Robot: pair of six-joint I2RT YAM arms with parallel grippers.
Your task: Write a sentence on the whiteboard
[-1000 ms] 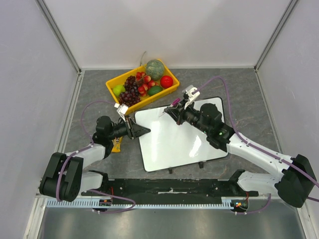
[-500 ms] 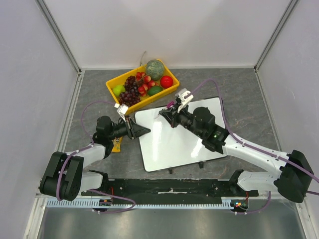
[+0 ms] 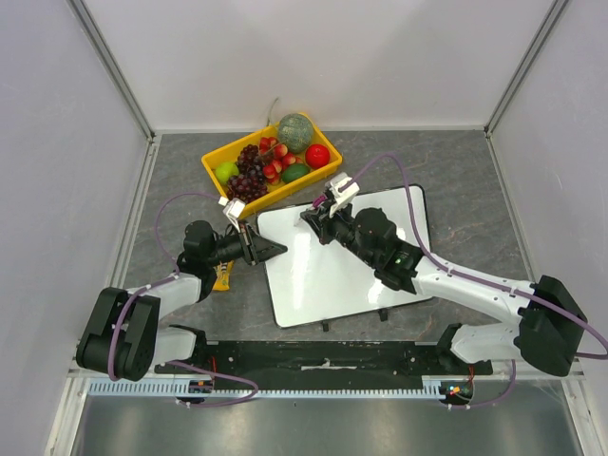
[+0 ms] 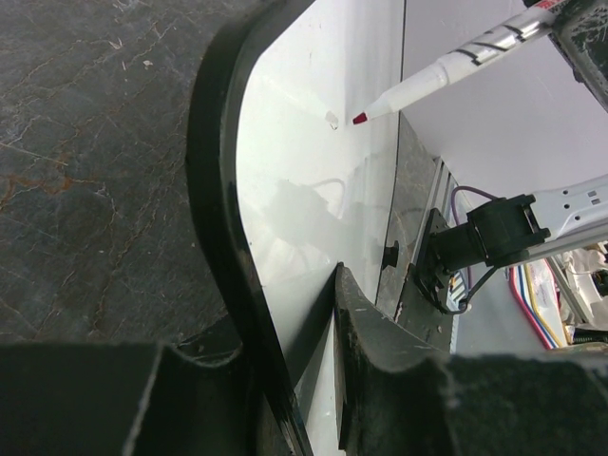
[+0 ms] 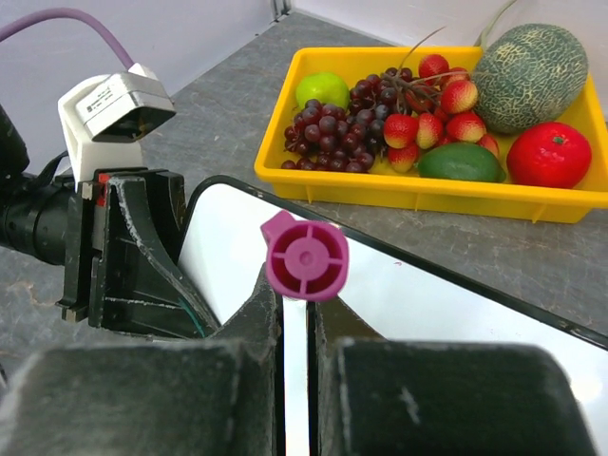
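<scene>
The whiteboard (image 3: 323, 275) lies tilted in the middle of the table and looks blank. My left gripper (image 3: 274, 249) is shut on its left rim, and the left wrist view shows the black rim (image 4: 220, 237) pinched between the fingers. My right gripper (image 3: 315, 216) is shut on a marker (image 3: 322, 201) near the board's far left corner. In the left wrist view the marker's red tip (image 4: 359, 118) hangs just off the white surface (image 4: 313, 190), beside its reflection. The right wrist view shows the marker's magenta end (image 5: 306, 256) over the board (image 5: 427, 304).
A yellow tray (image 3: 217, 169) of fruit (grapes, melon, red and green fruit) stands just beyond the board's far left corner, also seen in the right wrist view (image 5: 399, 195). A small yellow object (image 3: 223, 276) lies under the left arm. Two black clips (image 3: 383, 313) sit on the board's near edge.
My right gripper has moved left along the board's far edge with the marker, toward the far left corner. The left gripper and the board have not moved.
</scene>
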